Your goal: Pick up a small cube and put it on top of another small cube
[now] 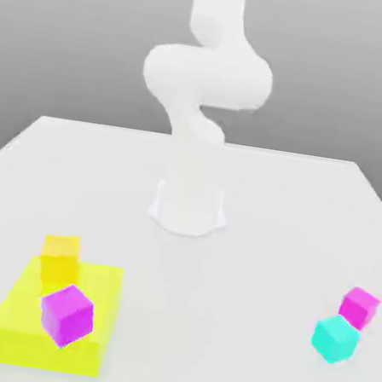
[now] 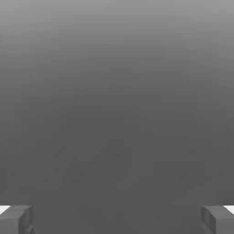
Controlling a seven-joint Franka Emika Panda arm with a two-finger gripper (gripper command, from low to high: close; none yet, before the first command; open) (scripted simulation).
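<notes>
Claw [image 2: 117,219] wide, empty — pink cube [image 1: 359,307] unlifted on bench [image 1: 235,322] beside cyan cube [image 1: 334,338]; orange-yellow cube [image 1: 59,258] bare — whole stacking ahead.

A plain white table [image 1: 312,213] stands before a bare grey backdrop in soft, even light.

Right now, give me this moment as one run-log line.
gripper: open, holding nothing | pink cube: on table, beside cyan cube | orange cube: at yellow block | stacking: not begun
</notes>
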